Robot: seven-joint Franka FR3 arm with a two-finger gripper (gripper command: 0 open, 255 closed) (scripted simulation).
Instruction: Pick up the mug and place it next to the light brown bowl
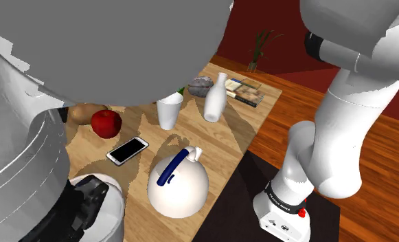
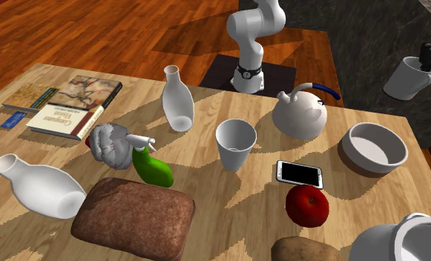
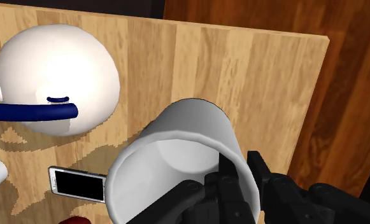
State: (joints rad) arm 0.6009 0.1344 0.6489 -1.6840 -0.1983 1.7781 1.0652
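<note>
Table (image 2: 206,178): light wood, spread across most of the second exterior view and crowded with things.
Arm (image 2: 251,30): base at top centre of the second exterior view. In the shoulder view its white links (image 1: 349,103) rose along the right side and out of the top of the frame, so I judged it was reaching high and over the table.
Teapot (image 2: 299,115): white with a blue handle, right of centre, and seen beyond the mug in the wrist view (image 3: 56,70).
Bowl (image 2: 366,167): pale brownish-grey outside and white inside, at the right edge of the frame, just right of the teapot.
Mug (image 2: 408,78): white, held in the air at the upper right, over the table near its corner and well apart from the bowl below it. In the wrist view (image 3: 196,124) it was tilted, with its mouth toward the camera.
Gripper (image 2: 427,61): black, with its fingers (image 3: 228,184) clamped on the mug's wall at the rim, one inside and one outside.
Progress: the pick-up looked done. What remained was carrying the mug to the bowl, lowering it upright beside the bowl and releasing it.
</note>
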